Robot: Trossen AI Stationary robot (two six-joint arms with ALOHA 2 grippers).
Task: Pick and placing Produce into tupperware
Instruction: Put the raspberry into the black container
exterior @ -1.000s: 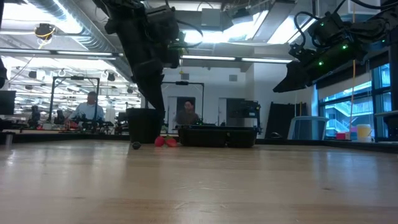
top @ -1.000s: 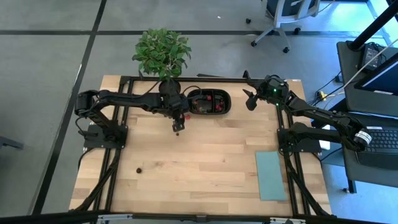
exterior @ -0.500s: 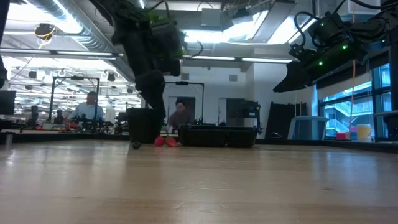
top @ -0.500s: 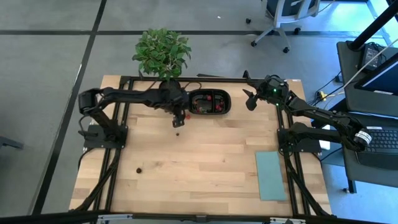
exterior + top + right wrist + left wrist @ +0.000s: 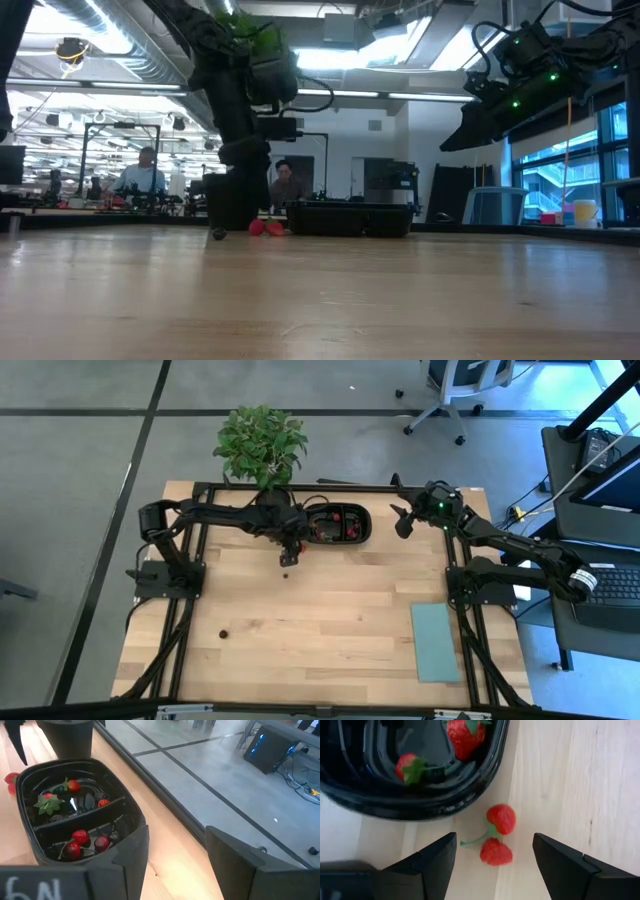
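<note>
The tray [image 5: 337,524] is sitting near the table's [image 5: 320,630] far edge, its long axis running along that edge, berries [image 5: 75,842] lying inside. Two red berries [image 5: 497,835] are lying just beside its left end, between the left gripper's [image 5: 492,857] spread fingers. The right gripper [image 5: 402,520], fingers parted, is hanging empty right of the tray.

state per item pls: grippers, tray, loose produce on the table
left gripper: open, empty, above the red pair
right gripper: open, empty, raised off the tray's right end
black tray: upright, red pieces in both compartments
red pair: on the table just outside the tray, joined by a green stem
dark piece: alone on the table, front left
potted plant: upright at the back edge
</note>
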